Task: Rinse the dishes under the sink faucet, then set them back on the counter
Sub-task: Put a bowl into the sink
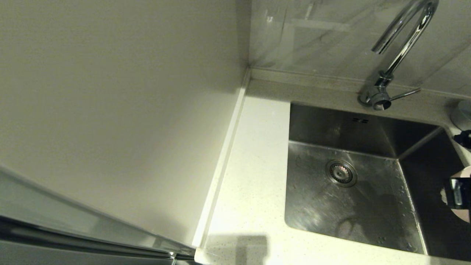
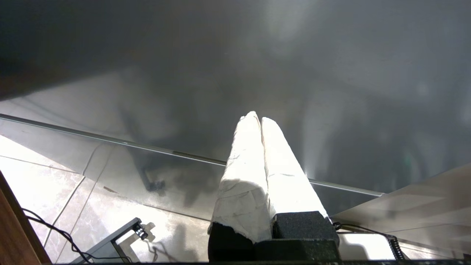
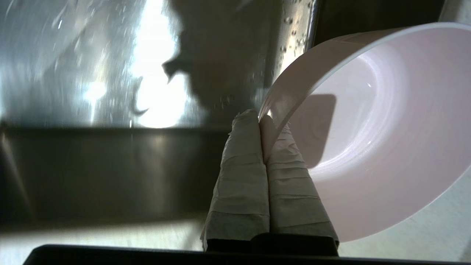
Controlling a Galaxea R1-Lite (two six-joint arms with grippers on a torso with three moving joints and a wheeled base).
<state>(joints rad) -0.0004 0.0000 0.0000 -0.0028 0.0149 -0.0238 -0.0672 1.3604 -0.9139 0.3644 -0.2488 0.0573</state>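
My right gripper (image 3: 260, 117) is shut on the rim of the pale pink bowl (image 3: 371, 132), which it holds tilted over the right edge of the sink (image 1: 368, 206). In the head view only a sliver of that pink bowl (image 1: 464, 173) and the right gripper (image 1: 456, 193) show at the right border. The chrome faucet (image 1: 399, 51) arches over the back of the basin, with no water visible. The round drain strainer (image 1: 341, 173) lies in the wet sink floor. The mint-white and blue bowls are out of view. My left gripper (image 2: 257, 117) is shut on nothing, parked low beside a grey cabinet front.
The speckled white counter (image 1: 254, 158) runs left of the sink up to a plain off-white panel (image 1: 117, 110). A grey round object (image 1: 463, 114) sits at the far right behind the sink. A cable (image 2: 55, 235) lies on the tiled floor in the left wrist view.
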